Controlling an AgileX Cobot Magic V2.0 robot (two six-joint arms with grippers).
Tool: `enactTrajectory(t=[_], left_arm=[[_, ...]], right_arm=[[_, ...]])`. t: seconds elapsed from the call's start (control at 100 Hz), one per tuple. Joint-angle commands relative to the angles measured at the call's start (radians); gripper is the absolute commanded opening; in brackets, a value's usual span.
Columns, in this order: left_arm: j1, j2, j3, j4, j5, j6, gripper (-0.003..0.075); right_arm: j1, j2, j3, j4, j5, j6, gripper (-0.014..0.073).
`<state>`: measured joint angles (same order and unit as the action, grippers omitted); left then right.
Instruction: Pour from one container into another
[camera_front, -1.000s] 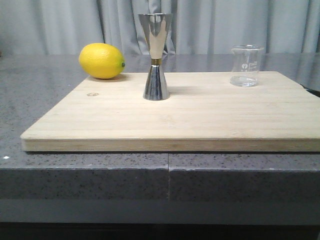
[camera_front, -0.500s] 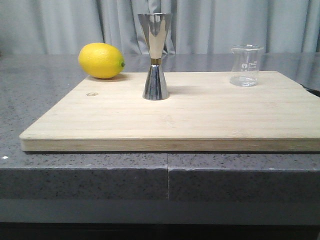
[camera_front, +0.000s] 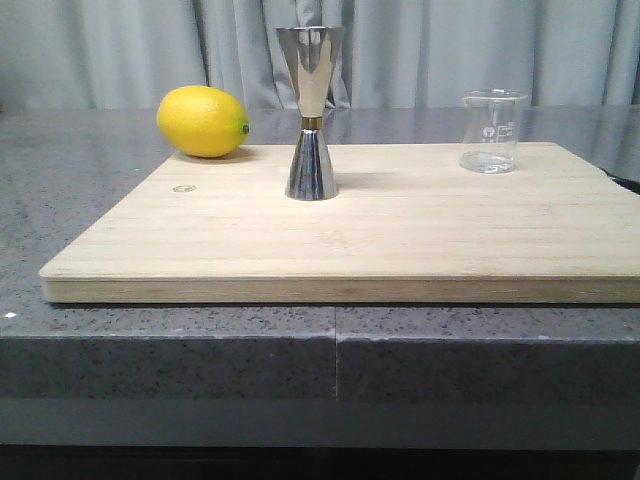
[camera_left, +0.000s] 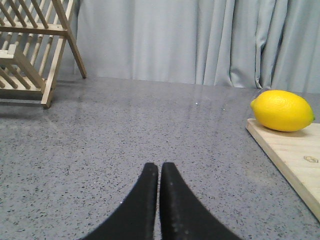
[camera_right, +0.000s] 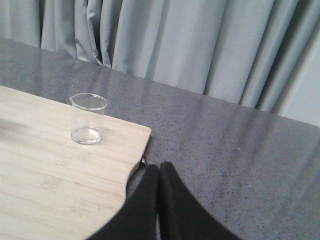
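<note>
Nothing has moved since a moment ago. The left gripper (camera_left: 159, 172) is pinched tight on nothing. The lemon (camera_front: 203, 121), metal cup (camera_front: 311, 112) and glass beaker (camera_front: 493, 131) stand apart on the board (camera_front: 340, 240). The right gripper (camera_right: 158, 172) is pinched tight too, holding nothing.

Board (camera_front: 400, 240): front half bare, open to approach; measuring cup (camera_front: 311, 112) upright at back centre, tallest obstacle; lemon (camera_front: 203, 121) at back left corner; glass beaker (camera_front: 493, 131) at back right; wide gaps between all three; drying rack (camera_left: 30, 47) well left on counter.
</note>
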<state>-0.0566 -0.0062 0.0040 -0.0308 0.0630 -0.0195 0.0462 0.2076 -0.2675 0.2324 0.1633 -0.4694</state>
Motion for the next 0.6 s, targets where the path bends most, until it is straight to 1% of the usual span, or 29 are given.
enactTrajectory(t=[0.0, 0.41, 0.44, 0.48, 0.51, 0.56, 0.59], left_arm=[[-0.008, -0.023, 0.022, -0.007, -0.069, 0.0, -0.0021], [-0.008, -0.023, 0.022, -0.007, -0.069, 0.0, -0.0021], [-0.008, -0.023, 0.022, -0.007, -0.069, 0.0, -0.0021], [-0.008, -0.023, 0.022, -0.007, -0.069, 0.0, -0.0021], [-0.008, -0.023, 0.022, -0.007, -0.069, 0.0, -0.0021], [-0.008, -0.023, 0.022, -0.007, -0.069, 0.0, -0.0021], [-0.008, -0.023, 0.022, -0.007, -0.069, 0.0, -0.0021]], right_arm=[[-0.007, 0.004, -0.026, 0.005, -0.07, -0.004, -0.0069], [-0.006, -0.014, -0.02, 0.005, -0.071, 0.007, -0.0069], [-0.006, -0.014, -0.016, -0.002, -0.071, 0.042, -0.0069], [-0.006, -0.014, -0.012, -0.028, -0.073, 0.132, -0.0069], [-0.006, -0.014, -0.006, -0.076, -0.073, 0.212, -0.0069], [-0.006, -0.014, 0.01, -0.167, -0.075, 0.391, -0.0069], [-0.006, -0.014, 0.022, -0.217, -0.075, 0.469, -0.0069]])
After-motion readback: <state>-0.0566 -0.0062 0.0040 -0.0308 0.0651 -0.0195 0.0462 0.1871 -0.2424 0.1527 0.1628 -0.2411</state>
